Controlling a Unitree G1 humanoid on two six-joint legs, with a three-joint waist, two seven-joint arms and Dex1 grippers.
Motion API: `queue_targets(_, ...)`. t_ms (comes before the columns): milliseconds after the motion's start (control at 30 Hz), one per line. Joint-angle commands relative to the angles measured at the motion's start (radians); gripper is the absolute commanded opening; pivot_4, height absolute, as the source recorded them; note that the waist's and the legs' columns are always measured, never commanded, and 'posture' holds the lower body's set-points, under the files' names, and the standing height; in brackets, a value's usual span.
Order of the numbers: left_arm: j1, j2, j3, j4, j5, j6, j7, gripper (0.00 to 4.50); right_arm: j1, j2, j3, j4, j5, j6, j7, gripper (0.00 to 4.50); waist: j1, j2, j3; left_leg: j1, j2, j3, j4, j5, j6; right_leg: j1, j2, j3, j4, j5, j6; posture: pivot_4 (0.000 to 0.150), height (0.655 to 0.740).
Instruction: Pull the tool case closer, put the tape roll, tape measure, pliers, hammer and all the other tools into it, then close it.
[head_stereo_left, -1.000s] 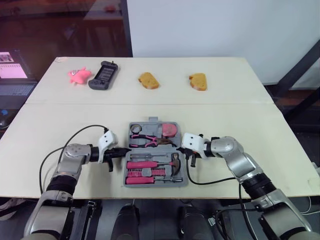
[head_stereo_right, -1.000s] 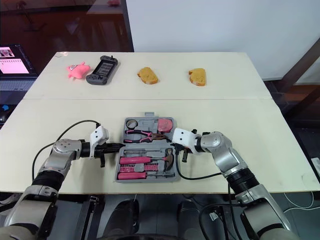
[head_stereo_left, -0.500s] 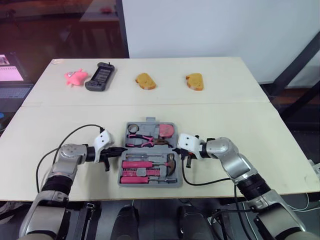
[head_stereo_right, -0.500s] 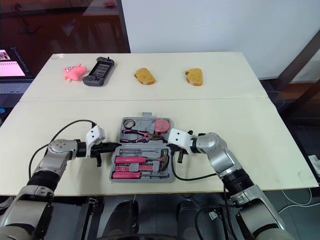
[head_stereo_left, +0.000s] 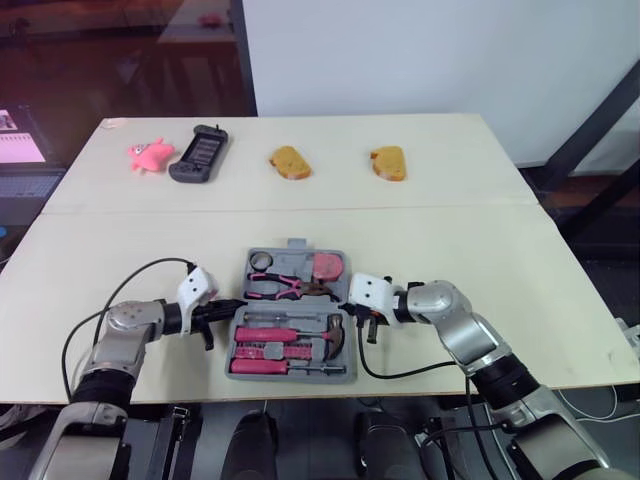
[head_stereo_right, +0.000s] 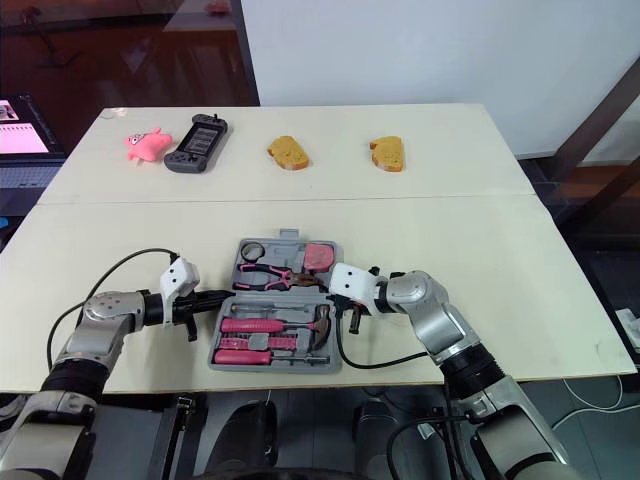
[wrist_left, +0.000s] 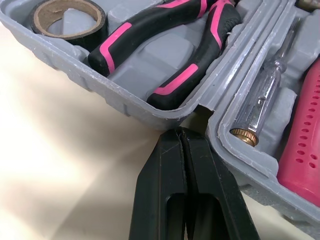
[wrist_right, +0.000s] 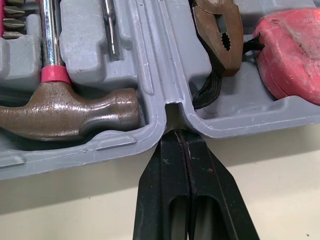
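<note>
Left gripper (wrist_left: 181, 137): fingers pressed together, tip at the hinge notch of the open tool case (wrist_left: 125, 107) — pliers (wrist_left: 170, 45) and tape roll (wrist_left: 67, 17) seated just beyond. Right gripper (wrist_right: 182, 137): fingers pressed together at the opposite notch — hammer (wrist_right: 65, 112) and tape measure (wrist_right: 292, 50) just ahead.
</note>
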Motion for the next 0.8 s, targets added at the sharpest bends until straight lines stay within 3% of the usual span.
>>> queue_targets(33,0.06,-0.013,-0.042,-0.077,-0.019,0.052,-0.032,0.06,-0.001,0.02,0.022,-0.039,0.027,-0.016,0.012,0.0,0.001,0.0,0.0,0.0,0.0,0.0,0.0,0.0,0.0,0.0,0.0,0.0,0.0,0.0,0.0,0.15,0.7207)
queue_targets(800,0.123,-0.016,-0.065,-0.18,-0.024,0.099,-0.015,0.06,0.066,-0.004,0.028,-0.134,0.038,0.052,0.033,0.0,0.007,0.0,0.0,0.0,0.0,0.0,0.0,0.0,0.0,0.001,0.0,0.0,-0.001,0.0,0.0,0.15,0.7207)
